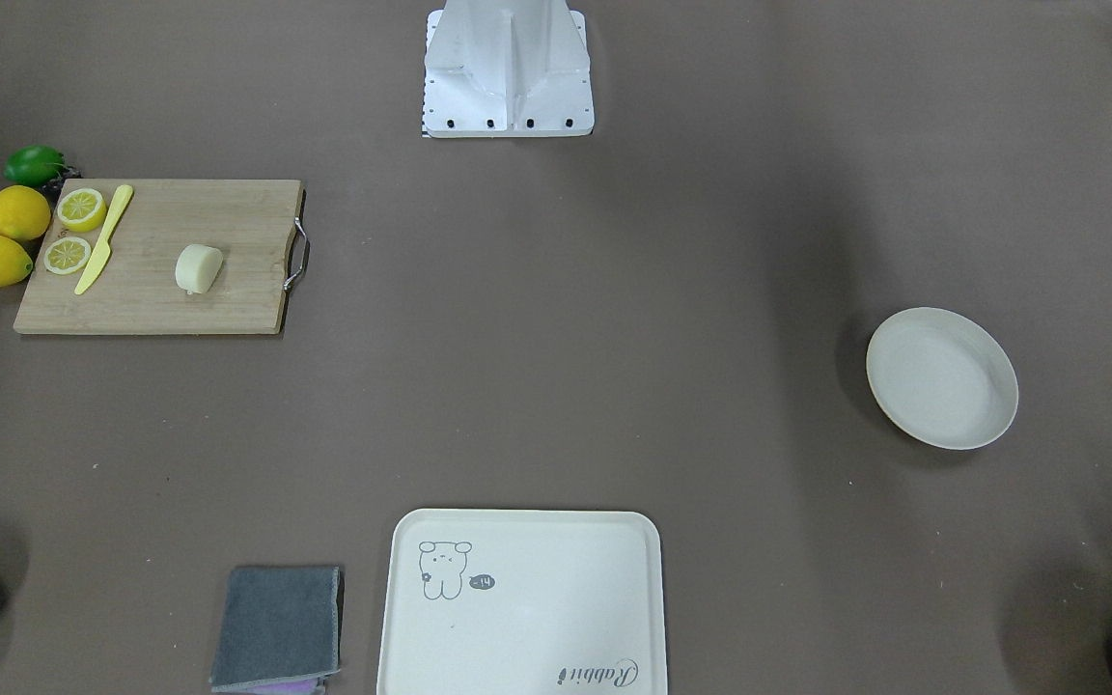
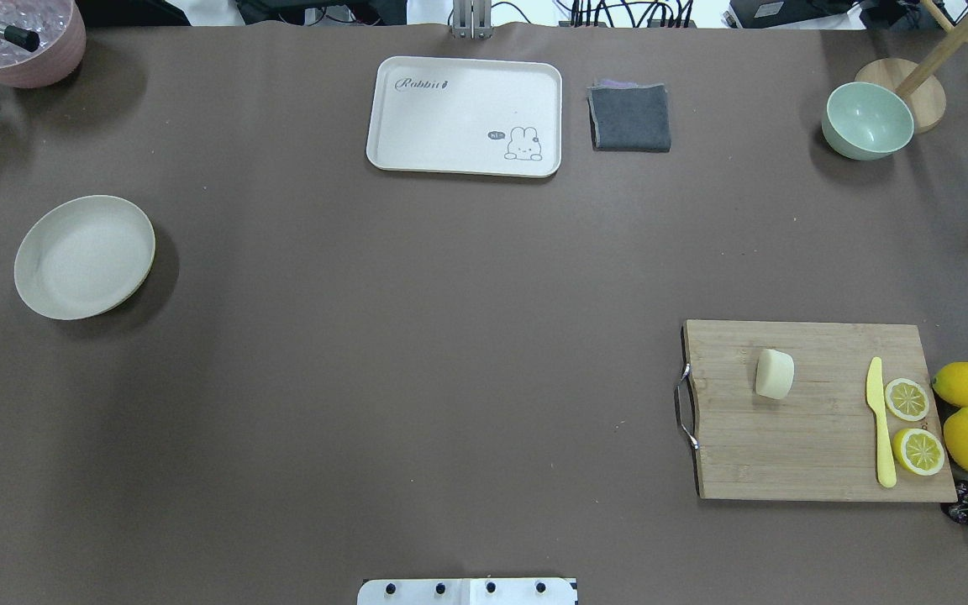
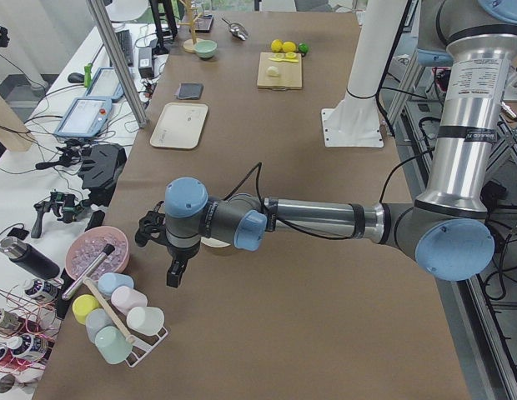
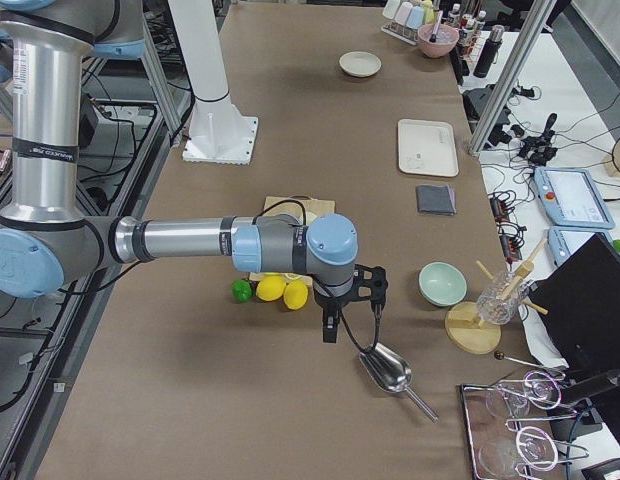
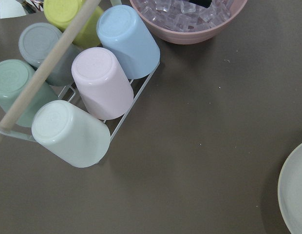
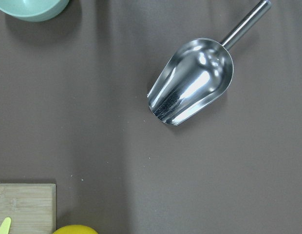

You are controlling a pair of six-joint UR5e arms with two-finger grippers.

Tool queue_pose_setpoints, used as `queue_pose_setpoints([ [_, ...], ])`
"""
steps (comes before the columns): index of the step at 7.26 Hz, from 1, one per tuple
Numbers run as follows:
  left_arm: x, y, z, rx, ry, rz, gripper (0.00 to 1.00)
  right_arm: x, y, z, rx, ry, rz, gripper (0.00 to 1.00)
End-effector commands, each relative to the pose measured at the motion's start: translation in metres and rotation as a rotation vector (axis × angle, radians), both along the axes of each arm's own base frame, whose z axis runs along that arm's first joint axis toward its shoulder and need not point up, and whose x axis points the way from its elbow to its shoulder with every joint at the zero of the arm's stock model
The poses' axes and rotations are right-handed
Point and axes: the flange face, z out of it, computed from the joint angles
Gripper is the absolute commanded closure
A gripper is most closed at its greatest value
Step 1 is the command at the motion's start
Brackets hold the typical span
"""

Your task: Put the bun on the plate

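The small pale cream loaf-shaped bun (image 2: 774, 374) lies on the wooden cutting board (image 2: 820, 445), well apart from the round off-white plate (image 2: 85, 256). The right tool (image 4: 332, 322) should pinch its rounded sides gently. How wide it or the left tool (image 3: 173, 271) stands, I cannot tell. The brown surface (image 2: 417, 336) looks matte; tablets (image 4: 567, 195) lie on a white side bench (image 4: 595, 110).
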Motion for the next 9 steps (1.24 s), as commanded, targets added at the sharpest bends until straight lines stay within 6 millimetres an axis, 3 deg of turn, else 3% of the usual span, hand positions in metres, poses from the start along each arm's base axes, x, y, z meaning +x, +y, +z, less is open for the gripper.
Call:
queue_pose_setpoints([
  [1,-0.003,-0.004,0.002,0.003,-0.013,-0.008,0.02,0.000,0.005,-0.008,0.010,-0.007,0.002,0.00],
  [4,-0.004,0.005,-0.005,0.021,-0.013,-0.007,0.02,0.008,0.000,-0.005,0.014,0.050,0.013,0.00],
  [9,-0.004,-0.003,-0.014,0.033,-0.020,-0.009,0.02,0.008,-0.001,-0.007,0.020,0.046,0.014,0.00],
])
